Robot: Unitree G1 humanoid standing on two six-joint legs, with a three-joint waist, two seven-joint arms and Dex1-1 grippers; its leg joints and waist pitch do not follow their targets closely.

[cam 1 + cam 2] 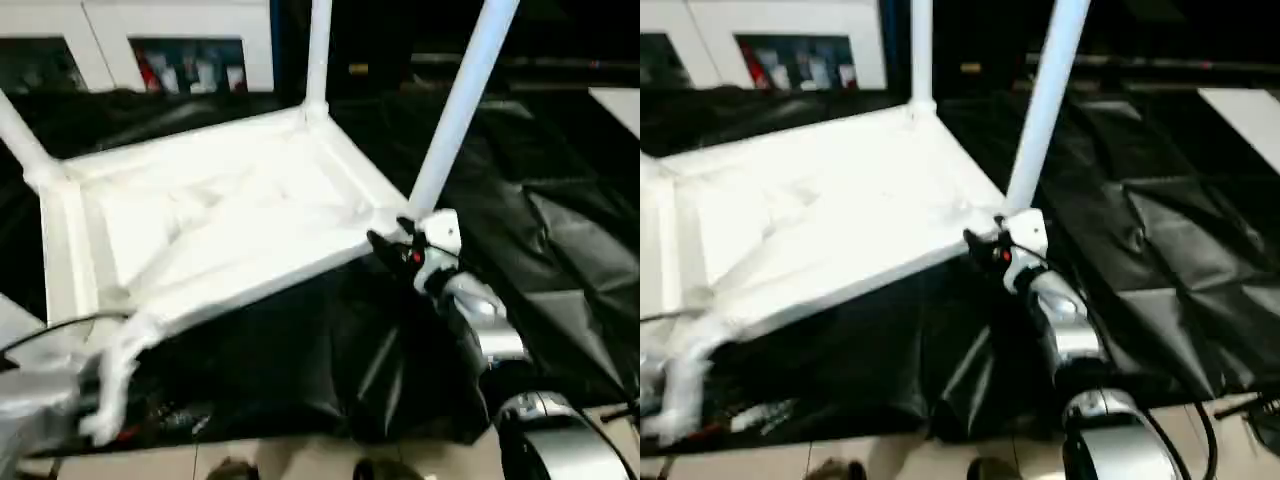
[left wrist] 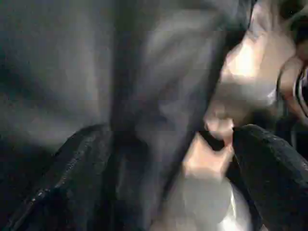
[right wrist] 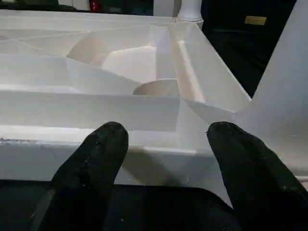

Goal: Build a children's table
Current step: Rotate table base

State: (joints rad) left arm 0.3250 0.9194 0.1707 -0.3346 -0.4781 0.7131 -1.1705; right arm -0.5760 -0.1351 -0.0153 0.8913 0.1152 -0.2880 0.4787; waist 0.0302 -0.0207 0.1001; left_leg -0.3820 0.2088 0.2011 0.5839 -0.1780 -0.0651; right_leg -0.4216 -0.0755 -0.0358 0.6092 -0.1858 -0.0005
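White plastic, the children's table (image 1: 210,215) lies upside down on a tabletop draped in black sheeting (image 1: 560,250), legs up. Fitting the legs looks nearly done; next, seat the near leg (image 1: 455,110) firmly. The right hand (image 3: 166,144) rests spread at that corner's rim, grasping nothing; the left hand (image 2: 159,178) hangs released. White cabinets (image 1: 140,40) stand behind.
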